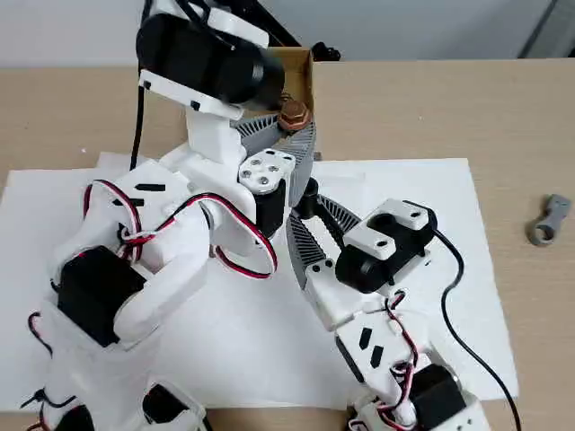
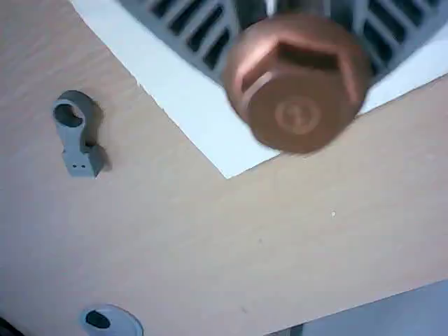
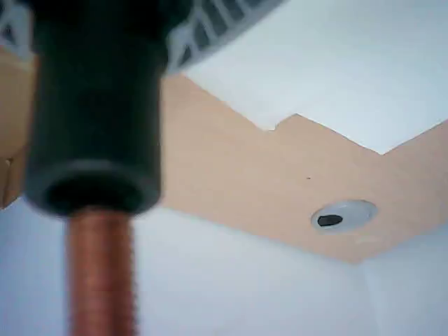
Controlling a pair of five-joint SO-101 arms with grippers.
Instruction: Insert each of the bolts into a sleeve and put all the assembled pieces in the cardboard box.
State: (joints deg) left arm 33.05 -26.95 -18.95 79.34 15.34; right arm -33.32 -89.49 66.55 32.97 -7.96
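- Risk: the bolt (image 1: 293, 115) looks only partly home in the sleeve (image 3: 94, 105). If the two arms are not on one line, a further push could cock the bolt and bind it in the bore.
- Risk: should the right gripper (image 1: 310, 208) let go before the head seats, the sleeve could slide off the threaded end and drop onto the paper (image 1: 404, 189).
- Risk: both grippers work in close quarters, with the box (image 1: 303, 76) just beyond. A wide swing of the left arm could knock the box or strike the other fingers.
- Left gripper (image 1: 292, 128): closed on the bolt at its hexagonal head.
- Right gripper: closed on the black sleeve, with copper thread standing out of the sleeve's collar.
- Position: the pair is held clear of the worktop (image 1: 431, 99), over the far edge of the paper and on the near side of the box.
- Orientation: the long axis appears steep, head high and towards the box, thread low and nearer. The exact tilt cannot be confirmed, as the fingers hide the shank.
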